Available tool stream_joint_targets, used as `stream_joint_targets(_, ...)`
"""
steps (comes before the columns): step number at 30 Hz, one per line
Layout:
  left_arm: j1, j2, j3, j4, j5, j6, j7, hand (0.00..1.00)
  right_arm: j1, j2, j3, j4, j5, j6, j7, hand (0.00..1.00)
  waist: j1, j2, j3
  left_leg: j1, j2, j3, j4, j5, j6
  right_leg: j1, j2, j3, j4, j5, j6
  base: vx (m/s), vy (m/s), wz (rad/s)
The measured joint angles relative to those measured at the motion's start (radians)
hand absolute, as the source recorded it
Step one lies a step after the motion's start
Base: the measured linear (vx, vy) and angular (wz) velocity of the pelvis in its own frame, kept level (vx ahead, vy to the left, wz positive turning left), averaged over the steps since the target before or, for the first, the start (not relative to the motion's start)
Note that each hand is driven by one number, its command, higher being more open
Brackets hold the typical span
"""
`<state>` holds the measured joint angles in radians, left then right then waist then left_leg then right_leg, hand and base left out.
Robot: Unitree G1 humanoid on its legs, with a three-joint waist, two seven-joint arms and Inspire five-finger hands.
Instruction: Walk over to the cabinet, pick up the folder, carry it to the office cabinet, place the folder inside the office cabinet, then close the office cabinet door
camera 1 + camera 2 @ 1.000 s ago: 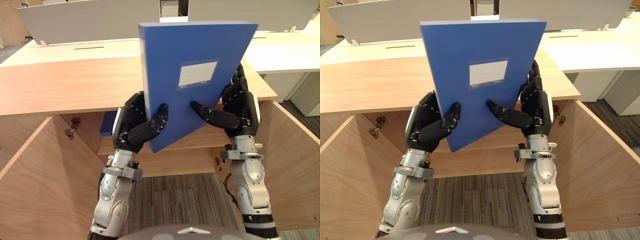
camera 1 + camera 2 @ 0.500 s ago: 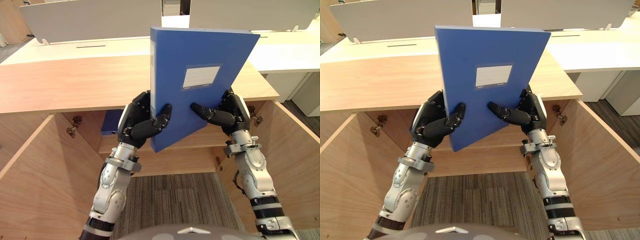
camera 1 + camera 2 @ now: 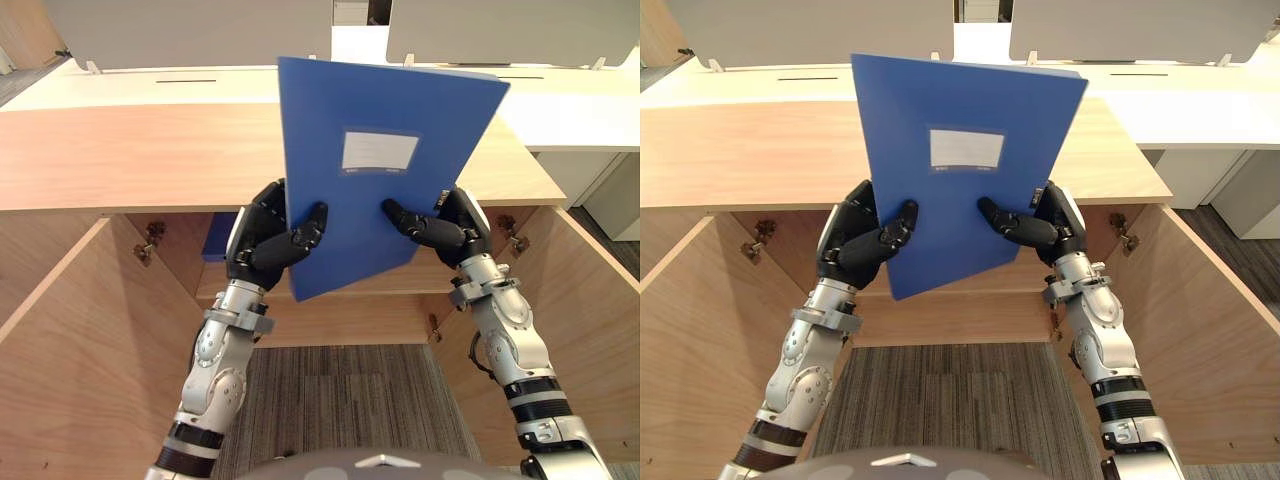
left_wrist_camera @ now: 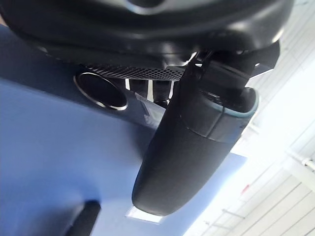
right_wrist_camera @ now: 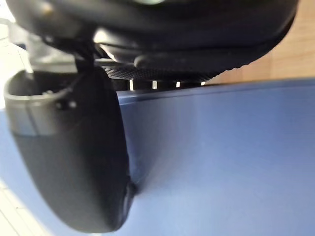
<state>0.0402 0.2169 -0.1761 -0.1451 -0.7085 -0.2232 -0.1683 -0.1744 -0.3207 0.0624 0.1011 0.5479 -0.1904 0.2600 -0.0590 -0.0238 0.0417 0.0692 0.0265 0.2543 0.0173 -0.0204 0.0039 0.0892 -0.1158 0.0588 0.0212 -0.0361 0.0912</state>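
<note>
Since a second ago both arms have stretched forward, carrying the folder (image 3: 370,215) away from the head and nearer the cabinet (image 3: 340,312); its top edge now slopes down toward the robot's right, and it remains clear of every surface.

Folder: blue, flat, held in the air with its broad face toward the head camera and its long axis close to upright, leaning slightly. Its lower corner hangs in front of the shelf (image 3: 225,290).

Label (image 3: 380,150): a pale rectangle in the upper half of the face, with faint ruled lines; no writing on it can be read.

Left hand (image 3: 262,243): clamped on the folder's left edge, thumb across the front face, fingers wrapped behind.

Right hand (image 3: 448,228): clamped on the right edge in mirror fashion, thumb on the front, fingers behind. Both wrist views show a thumb pressed flat on blue board.

Governing relation: the opening lies below and beyond the folder, under the desk (image 3: 140,160), so the likely next move is down and forward. The two hands sit at about equal height and reach; neither is clearly nearer.

Surroundings: both doors (image 3: 70,350) stand wide open, and a second blue item (image 3: 214,243) already rests at the shelf's left end.
</note>
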Motion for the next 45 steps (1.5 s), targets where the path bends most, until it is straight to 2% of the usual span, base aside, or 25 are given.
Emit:
stream_joint_targets(7,0.004,-0.031,0.022,-0.019,0.155,-0.011,0.023,1.00,-0.001,0.068,-0.018,0.000,-0.059,0.014,-0.053,0.00,0.005,-0.014,-0.002,0.001,-0.014,-0.018,-0.030,0.027,0.006,-0.006,-0.009,-0.019,0.000,-0.001,0.000,-0.03,0.005,0.08)
stream_joint_targets(12,0.039,-0.131,0.097,-0.127,0.273,-0.030,0.100,1.00,0.003,0.159,-0.025,-0.039,-0.087,0.015,-0.078,0.00,0.004,-0.016,-0.001,0.003,-0.016,-0.021,-0.033,0.031,0.008,-0.004,-0.012,-0.022,-0.001,-0.002,0.001,0.00,0.000,0.01)
stream_joint_targets(17,0.095,-0.198,0.182,-0.255,0.442,-0.083,0.204,1.00,0.022,0.233,-0.043,-0.193,-0.121,0.011,-0.111,0.00,0.011,-0.015,-0.002,0.003,-0.018,-0.033,-0.039,0.035,0.007,0.001,-0.013,-0.033,-0.004,-0.004,0.004,0.02,0.000,0.07)
stream_joint_targets(22,0.171,-0.264,0.303,-0.260,0.485,-0.096,0.295,1.00,0.078,0.263,-0.052,-0.283,-0.128,-0.011,-0.121,0.00,0.011,-0.015,-0.002,0.024,-0.027,-0.053,-0.084,0.058,0.008,0.012,-0.018,-0.056,-0.003,-0.014,0.009,0.01,0.002,0.12)
stream_joint_targets(26,0.244,-0.270,0.361,-0.234,0.490,-0.094,0.349,1.00,0.123,0.297,-0.070,-0.323,-0.158,-0.017,-0.141,0.00,0.020,-0.016,-0.002,0.032,-0.031,-0.065,-0.105,0.066,0.007,0.017,-0.020,-0.069,-0.002,-0.024,0.009,0.01,0.001,0.11)
stream_joint_targets(29,0.290,-0.283,0.407,-0.176,0.526,-0.089,0.383,1.00,0.146,0.310,-0.095,-0.346,-0.162,-0.020,-0.158,0.00,0.027,-0.017,-0.002,0.030,-0.032,-0.073,-0.105,0.066,0.007,0.019,-0.021,-0.079,-0.002,-0.028,0.009,0.02,-0.005,0.09)
stream_joint_targets(32,0.339,-0.294,0.433,-0.117,0.586,-0.057,0.405,1.00,0.159,0.310,-0.107,-0.351,-0.165,-0.020,-0.161,0.00,0.029,-0.017,-0.002,0.027,-0.031,-0.076,-0.105,0.066,0.007,0.019,-0.021,-0.083,-0.006,-0.028,0.009,0.01,-0.006,0.04)
stream_joint_targets(39,0.383,-0.303,0.434,0.086,0.665,0.008,0.384,1.00,0.217,0.308,-0.107,-0.352,-0.176,-0.020,-0.162,0.00,0.033,-0.017,-0.003,0.022,-0.031,-0.080,-0.105,0.066,0.007,0.017,-0.021,-0.087,-0.007,-0.029,0.010,0.00,-0.001,0.01)
stream_joint_targets(43,0.359,-0.290,0.436,0.395,0.719,0.042,0.344,1.00,0.240,0.274,-0.056,-0.352,-0.176,-0.019,-0.167,0.00,0.033,-0.012,-0.007,0.017,-0.031,-0.079,-0.105,0.065,0.006,0.011,-0.021,-0.086,-0.008,-0.029,0.010,0.00,-0.001,-0.01)
stream_joint_targets(45,0.337,-0.284,0.439,0.591,0.718,0.078,0.333,1.00,0.251,0.258,-0.018,-0.352,-0.175,-0.019,-0.164,0.00,0.033,-0.013,-0.009,0.013,-0.029,-0.074,-0.105,0.065,0.005,0.004,-0.019,-0.082,-0.008,-0.029,0.010,0.00,-0.005,-0.06)
